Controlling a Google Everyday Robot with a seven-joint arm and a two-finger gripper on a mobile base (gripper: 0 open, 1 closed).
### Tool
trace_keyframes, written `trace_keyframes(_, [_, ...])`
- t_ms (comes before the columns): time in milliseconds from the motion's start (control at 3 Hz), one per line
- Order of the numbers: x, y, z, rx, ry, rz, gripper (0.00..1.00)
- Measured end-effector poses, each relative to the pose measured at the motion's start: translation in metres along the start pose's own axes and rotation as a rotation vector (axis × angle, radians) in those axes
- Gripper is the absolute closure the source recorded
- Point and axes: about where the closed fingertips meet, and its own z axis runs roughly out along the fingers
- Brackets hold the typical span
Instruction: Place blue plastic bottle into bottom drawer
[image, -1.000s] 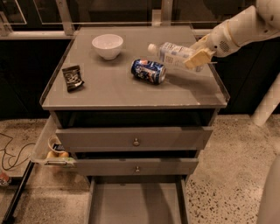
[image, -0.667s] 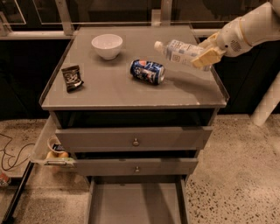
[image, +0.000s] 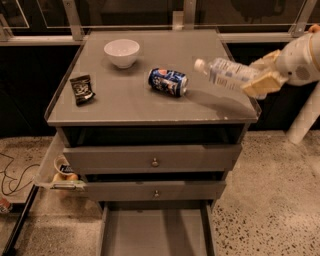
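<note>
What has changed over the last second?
The gripper, clamped on the blue plastic bottle, has carried it rightward toward the right edge of the cabinet top. The soda can, bowl, dark packet and open bottom drawer have not moved.

Tilted blue plastic bottle (image: 225, 73) in gripper (image: 256, 76), right; bottom drawer (image: 155, 234) seemingly open.

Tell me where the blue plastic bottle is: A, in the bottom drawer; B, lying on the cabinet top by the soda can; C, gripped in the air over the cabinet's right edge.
C: the gripper is shut on the blue plastic bottle, holding it above the right edge of the cabinet top; the bottom drawer has no bottle.
</note>
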Motion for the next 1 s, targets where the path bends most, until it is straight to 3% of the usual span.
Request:
trace_keyframes(333, [0.031, 0.043, -0.008, -0.009, 0.033, 0.024, 1.00])
trace_keyframes(1000, [0.092, 0.151, -0.014, -0.023, 0.050, 0.104, 1.00])
